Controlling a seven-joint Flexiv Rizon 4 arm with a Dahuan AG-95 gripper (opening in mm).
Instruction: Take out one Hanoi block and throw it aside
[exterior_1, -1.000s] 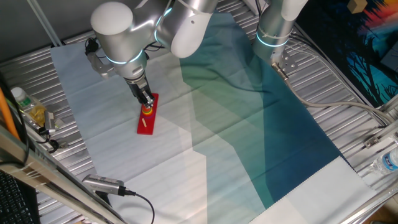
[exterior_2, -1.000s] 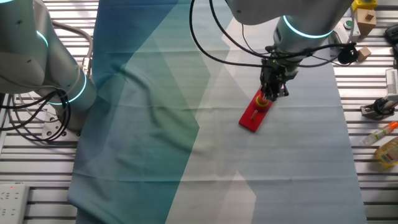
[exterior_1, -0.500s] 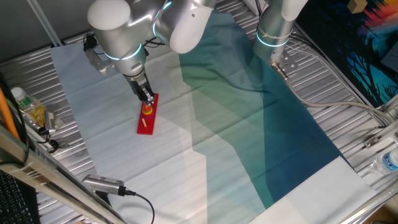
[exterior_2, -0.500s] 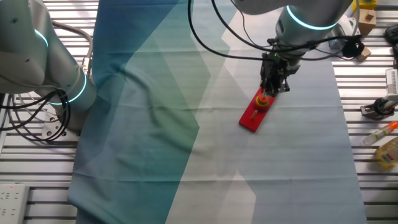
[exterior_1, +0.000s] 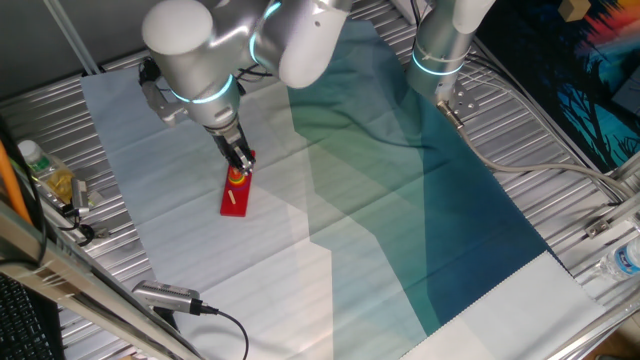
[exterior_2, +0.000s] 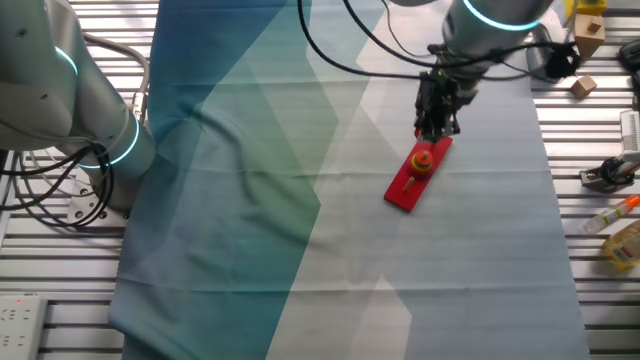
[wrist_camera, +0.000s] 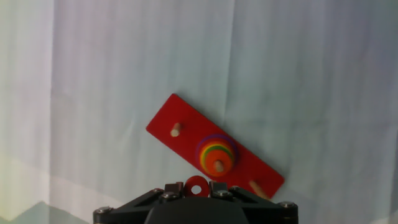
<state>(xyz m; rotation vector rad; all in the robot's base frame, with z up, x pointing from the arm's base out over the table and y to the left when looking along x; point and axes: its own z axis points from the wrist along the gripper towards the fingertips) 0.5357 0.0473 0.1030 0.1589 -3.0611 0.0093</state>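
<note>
In the hand view my gripper (wrist_camera: 196, 186) is shut on the Hanoi block (wrist_camera: 196, 180), a tiny red disc with a hole, held between the fingertips (wrist_camera: 175, 187) above the red base board (wrist_camera: 186, 134). The board lies slanted on the cloth. A stack of coloured rings (wrist_camera: 216, 154) sits on its middle peg, and two pegs are bare. In one fixed view my gripper (exterior_1: 243, 161) hangs just above the far end of the board (exterior_1: 236, 197). In the other fixed view my gripper (exterior_2: 437, 130) is above the ring stack (exterior_2: 424, 160).
A pale-to-teal cloth (exterior_1: 400, 200) covers the table. A second robot arm (exterior_2: 60, 100) stands at the far side. Bottles and small items (exterior_2: 620, 225) lie on the metal slats past the cloth edge. A cable and device (exterior_1: 170, 297) lie near the front.
My gripper has risen off the ring stack and shifted slightly toward the board's far end, with the small red disc between its fingers. The board has not moved.
</note>
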